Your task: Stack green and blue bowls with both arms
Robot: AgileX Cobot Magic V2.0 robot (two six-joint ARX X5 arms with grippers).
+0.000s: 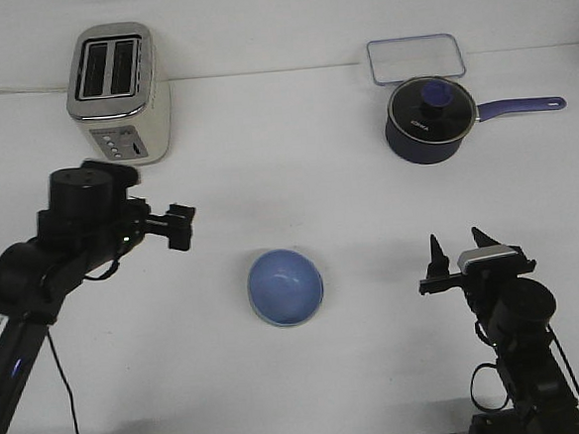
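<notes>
Front view, 1 white table [296, 167] bearing the following.

Item 1: blue bowl [285, 286], light periwinkle, upright, near the table's middle toward the robot. A pale greenish rim shows along its lower edge, so it appears to sit nested in the green bowl [268, 320]; only that thin sliver of green is visible. The stack lies between the 2 arms, touched by neither.

Item 2: left gripper [181, 227], black, raised on its jointed arm and pointing toward the table's centre, apart from the bowls. Its fingers overlap from this angle; I cannot tell how wide the claw stands. Nothing visible in it.

Item 3: right gripper [462, 250], black with a silver-grey block behind it, 2 pointed fingers aimed away from the robot and spread with a clear gap, holding nothing. It sits to the right of the bowls, apart from them.

Item 4: cream and chrome toaster [119, 93], 2 slots, far left.

Item 5: dark navy saucepan [430, 120], lidded, purple handle pointing right, far right.

Item 6: clear rectangular container lid [415, 58], blue-edged, just behind the saucepan.
</notes>
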